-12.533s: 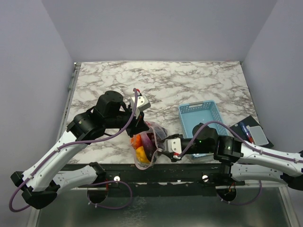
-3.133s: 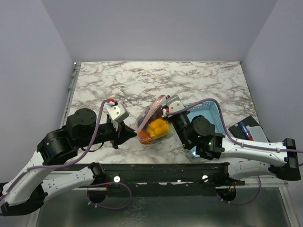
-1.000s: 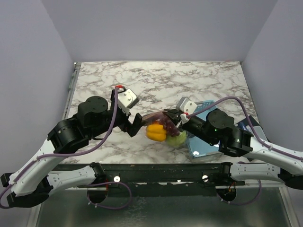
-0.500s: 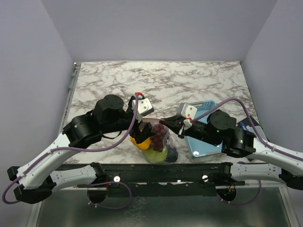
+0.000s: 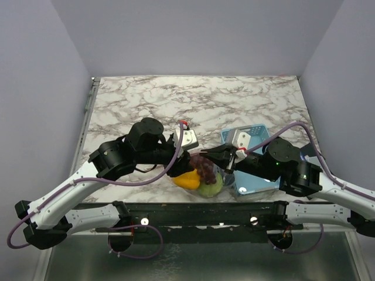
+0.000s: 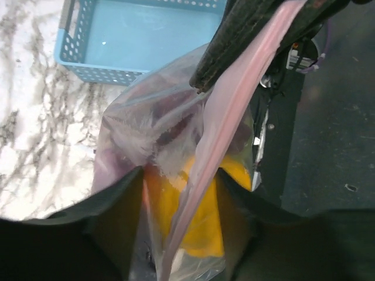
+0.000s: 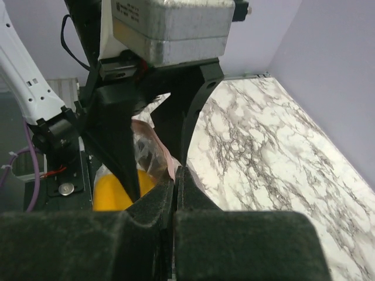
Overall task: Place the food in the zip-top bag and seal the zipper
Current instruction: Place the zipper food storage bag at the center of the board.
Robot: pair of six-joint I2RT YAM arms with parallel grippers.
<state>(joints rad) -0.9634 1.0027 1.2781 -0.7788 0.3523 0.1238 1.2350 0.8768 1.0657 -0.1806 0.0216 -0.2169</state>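
Observation:
The zip-top bag (image 5: 202,175) hangs clear and floppy near the table's front edge. The food inside it shows as a yellow piece (image 5: 186,180), a green piece (image 5: 210,187) and dark red grapes (image 5: 203,165). My right gripper (image 5: 212,156) is shut on the pink zipper (image 6: 246,88), pinching the strip at its tips (image 7: 175,175). My left gripper (image 6: 180,175) straddles the same strip lower down. Its jaws stand apart, with a gap on each side, and the yellow food (image 6: 205,234) lies behind. In the top view the left gripper (image 5: 186,157) sits just left of the right one.
A light-blue basket (image 5: 261,129) stands on the marble right of the bag, partly under my right arm, and looks empty in the left wrist view (image 6: 146,35). The table's front edge (image 5: 187,205) runs just below the hanging bag.
My left arm has swung right, up to the bag's mouth, and its jaws have narrowed around the pink strip. The bag has swung down and sideways under the right gripper's hold.

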